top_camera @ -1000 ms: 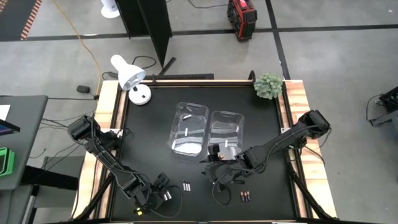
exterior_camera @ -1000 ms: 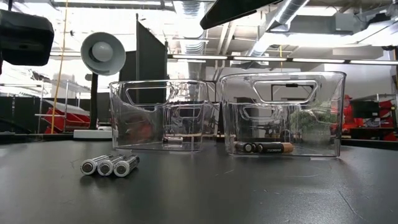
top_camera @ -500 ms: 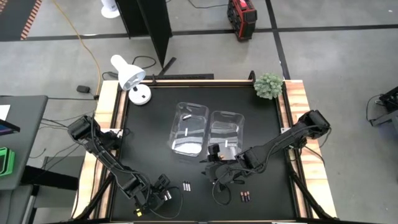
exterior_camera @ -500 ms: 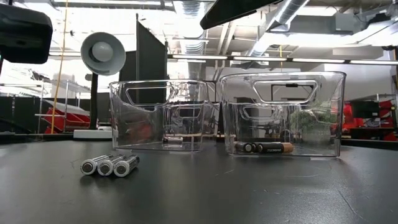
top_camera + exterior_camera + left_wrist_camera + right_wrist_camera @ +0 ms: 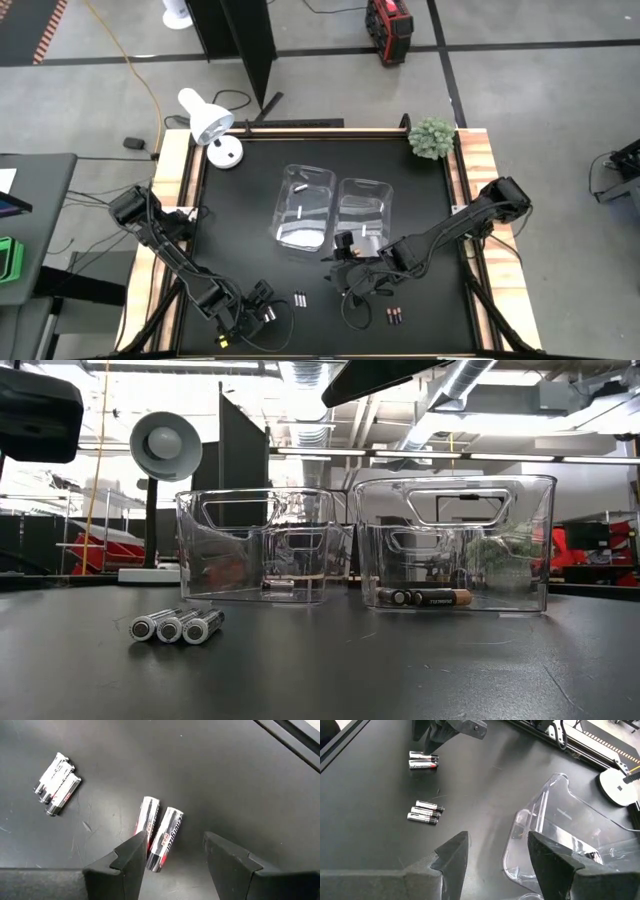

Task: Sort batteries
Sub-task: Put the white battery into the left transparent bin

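Two clear bins (image 5: pixel 304 208) sit side by side mid-tabletop (image 5: pixel 240 215) — loose batteries (image 5: pixel 300 298) lie near the front edge, between both grippers.

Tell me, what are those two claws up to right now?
Left claw open, hovering over two silver batteries. Right claw open, empty, beside the clear bins. Three more silver batteries and some dark ones loose on the table. Nothing in the way.

Bright overhead room light gives soft shadows on the matte black table (image 5: pixel 420 200), glare on the clear bins (image 5: pixel 450 540), and blown-out windows in the far background.
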### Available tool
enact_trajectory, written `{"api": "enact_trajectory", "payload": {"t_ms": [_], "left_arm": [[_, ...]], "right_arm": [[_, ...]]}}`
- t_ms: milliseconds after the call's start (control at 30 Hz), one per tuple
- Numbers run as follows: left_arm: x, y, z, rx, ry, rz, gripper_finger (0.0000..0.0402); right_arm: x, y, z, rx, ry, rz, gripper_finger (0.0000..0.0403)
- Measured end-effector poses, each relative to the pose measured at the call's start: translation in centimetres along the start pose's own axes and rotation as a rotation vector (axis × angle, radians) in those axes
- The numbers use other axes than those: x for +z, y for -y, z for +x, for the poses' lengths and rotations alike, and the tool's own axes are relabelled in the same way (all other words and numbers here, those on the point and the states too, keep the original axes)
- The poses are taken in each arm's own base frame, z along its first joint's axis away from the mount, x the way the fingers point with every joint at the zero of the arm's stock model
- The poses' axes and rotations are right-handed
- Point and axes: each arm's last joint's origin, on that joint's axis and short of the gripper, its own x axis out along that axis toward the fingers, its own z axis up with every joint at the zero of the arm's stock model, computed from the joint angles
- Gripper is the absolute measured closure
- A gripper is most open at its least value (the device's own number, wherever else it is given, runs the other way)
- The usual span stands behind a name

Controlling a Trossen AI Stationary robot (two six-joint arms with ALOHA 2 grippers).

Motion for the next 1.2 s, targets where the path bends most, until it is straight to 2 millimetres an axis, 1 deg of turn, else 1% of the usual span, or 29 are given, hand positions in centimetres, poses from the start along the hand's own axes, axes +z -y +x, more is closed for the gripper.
{"api": "enact_trajectory", "payload": {"t_ms": [167,333,567,667,900,1033,1200], "left_arm": [[-0.6,0.1,0.2,0.0,-0.029,-0.01,0.0212],[-0.4,0.1,0.2,-0.001,-0.013,-0.015,0.0212],[-0.5,0.6,1.6,-0.001,-0.043,0.019,0.0212],[-0.5,0.6,1.6,0.007,-0.045,0.024,0.0212],[-0.6,0.4,1.7,0.007,-0.057,-0.033,0.0212],[-0.7,0.4,1.8,0.0,-0.062,-0.077,0.0228],[-0.7,0.4,1.8,-0.007,-0.066,-0.121,0.0267]], "right_arm": [[0.0,0.0,0.0,0.0,0.0,0.0,0.018],[0.0,0.0,0.0,0.0,0.0,-0.001,0.018],[0.0,0.0,0.0,0.0,0.0,0.0,0.018],[0.0,0.0,0.0,0.0,0.0,0.001,0.018],[0.0,0.0,0.0,0.0,0.001,0.0,0.018],[0.0,0.0,0.0,0.0,0.001,0.0,0.018],[0.0,0.0,0.0,0.0,0.001,0.0,0.018]]}}
